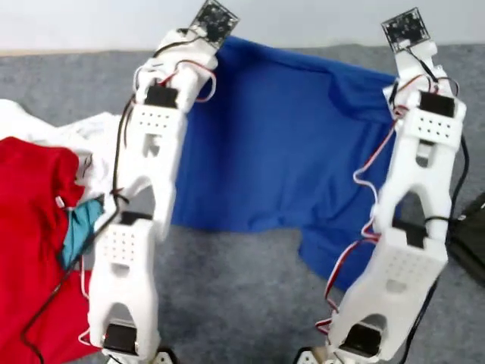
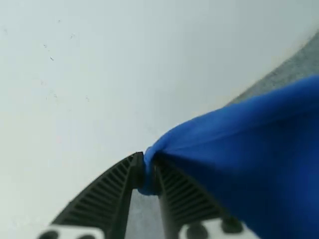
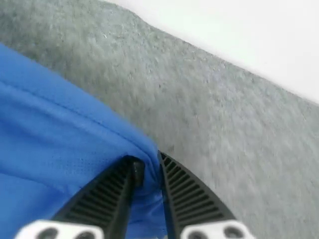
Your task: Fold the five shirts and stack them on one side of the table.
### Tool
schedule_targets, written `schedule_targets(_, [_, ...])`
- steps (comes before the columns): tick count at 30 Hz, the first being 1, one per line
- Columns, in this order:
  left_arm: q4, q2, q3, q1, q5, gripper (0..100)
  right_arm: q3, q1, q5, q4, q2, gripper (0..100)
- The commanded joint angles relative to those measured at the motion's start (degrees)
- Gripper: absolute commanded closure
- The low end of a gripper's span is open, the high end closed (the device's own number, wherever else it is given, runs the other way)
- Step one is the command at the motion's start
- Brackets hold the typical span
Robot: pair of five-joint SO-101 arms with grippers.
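Both grippers are clamped on the blue shirt [image 1: 280,144]. The left gripper [image 2: 147,172] pinches a bunched corner between its fingers. The right gripper [image 3: 147,169] nips a hemmed edge with little cloth inside the bite. The shirt spreads between the two pairs of fingers and back from them toward the arm bases.

The right's thin hold is the likeliest to slip if the arms pull apart or move unevenly, and that corner would drop and skew the fold. The left's bunch may set a crease.

Just past both sets of fingertips the table [image 1: 242,303] ends at a wall, so I judge there is no room forward. Open room lies behind the fingers, on the bare grey between the arms. Outward of the left fingers a red shirt [image 1: 30,227] and a white shirt [image 1: 45,125] lie near enough for a sideways sweep to drag them.
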Motion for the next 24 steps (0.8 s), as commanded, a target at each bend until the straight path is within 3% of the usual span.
schedule_targets(1, [-1.5,4.9,-12.1,-0.6,0.2,100,-8.9,-0.3,-0.5,0.5,3.1,98.7])
schedule_targets(13, [-1.5,22.5,-37.4,-0.4,-1.2,100,-24.3,-0.8,-0.7,0.6,12.7,98.7])
schedule_targets(24, [-1.3,24.3,-40.6,0.6,-1.2,100,-27.8,-2.4,-0.5,1.2,13.3,98.7])
